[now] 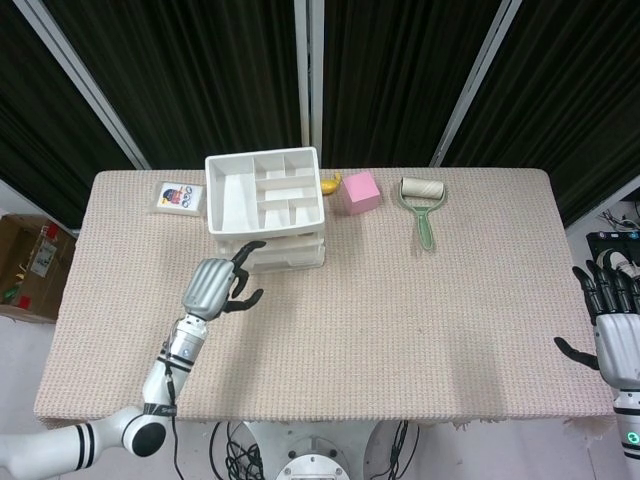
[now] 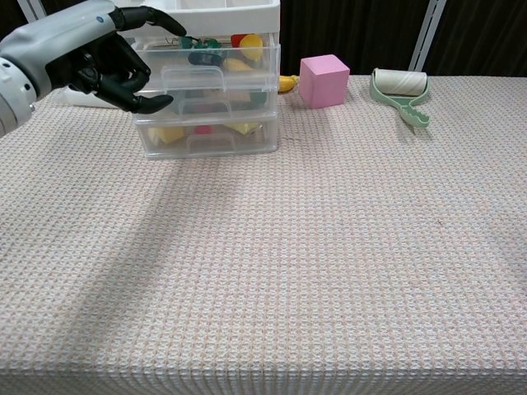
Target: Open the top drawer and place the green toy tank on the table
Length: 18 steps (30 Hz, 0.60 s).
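The white and clear drawer unit (image 1: 265,205) (image 2: 206,90) stands at the back left of the table, the top drawer partly pulled out, the lower two pushed in. Through the top drawer's clear front (image 2: 216,64) I see the green toy tank (image 2: 200,49) among red and yellow toys. My left hand (image 1: 215,285) (image 2: 92,53) hovers at the unit's front left corner. Its fingers are apart and loosely curled, one reaching towards the top drawer, and it holds nothing. My right hand (image 1: 614,335) hangs off the table's right edge with its fingers spread and nothing in it.
A pink cube (image 1: 359,192) (image 2: 324,81) and a small yellow toy (image 1: 329,184) (image 2: 286,82) sit right of the drawers. A green-handled lint roller (image 1: 422,205) (image 2: 401,89) lies further right. A small printed box (image 1: 177,197) lies left of the unit.
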Available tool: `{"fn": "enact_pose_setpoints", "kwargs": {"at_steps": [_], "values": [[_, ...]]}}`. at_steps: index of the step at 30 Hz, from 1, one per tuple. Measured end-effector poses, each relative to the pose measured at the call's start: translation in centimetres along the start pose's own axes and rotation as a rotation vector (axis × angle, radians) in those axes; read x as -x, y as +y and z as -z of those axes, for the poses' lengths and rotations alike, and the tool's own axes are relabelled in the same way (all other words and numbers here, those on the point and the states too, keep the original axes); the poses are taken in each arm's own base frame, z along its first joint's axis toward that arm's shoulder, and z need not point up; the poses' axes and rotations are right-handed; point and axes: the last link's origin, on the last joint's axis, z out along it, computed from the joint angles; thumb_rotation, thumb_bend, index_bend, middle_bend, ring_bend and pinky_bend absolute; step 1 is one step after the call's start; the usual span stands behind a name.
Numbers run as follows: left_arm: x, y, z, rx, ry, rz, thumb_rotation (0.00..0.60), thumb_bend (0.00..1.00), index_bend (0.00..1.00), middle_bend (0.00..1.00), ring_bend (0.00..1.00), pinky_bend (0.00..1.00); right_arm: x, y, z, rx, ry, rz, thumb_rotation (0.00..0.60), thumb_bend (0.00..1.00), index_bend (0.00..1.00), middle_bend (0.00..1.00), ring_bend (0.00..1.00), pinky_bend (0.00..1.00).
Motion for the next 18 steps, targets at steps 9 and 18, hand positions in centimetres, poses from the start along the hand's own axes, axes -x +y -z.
{"fn": "enact_pose_setpoints", "kwargs": {"at_steps": [9,18], "values": [[-0.2,0.0,-0.6,-0.041,-0.064,-0.075,0.600,0.28,0.32,0.91,1.00,1.00,0.4,0.2,-0.1,0.008,-0.011,-0.009,0.600,0.03,0.00,0.00,0.00,0.00],[-0.6,0.6,1.0,-0.007,-0.107,-0.066,0.600,0.29,0.37,0.91,1.00,1.00,0.5,0.3,0.1,0.009,-0.014,-0.012,0.600,0.03,0.00,0.00,0.00,0.00]]}}
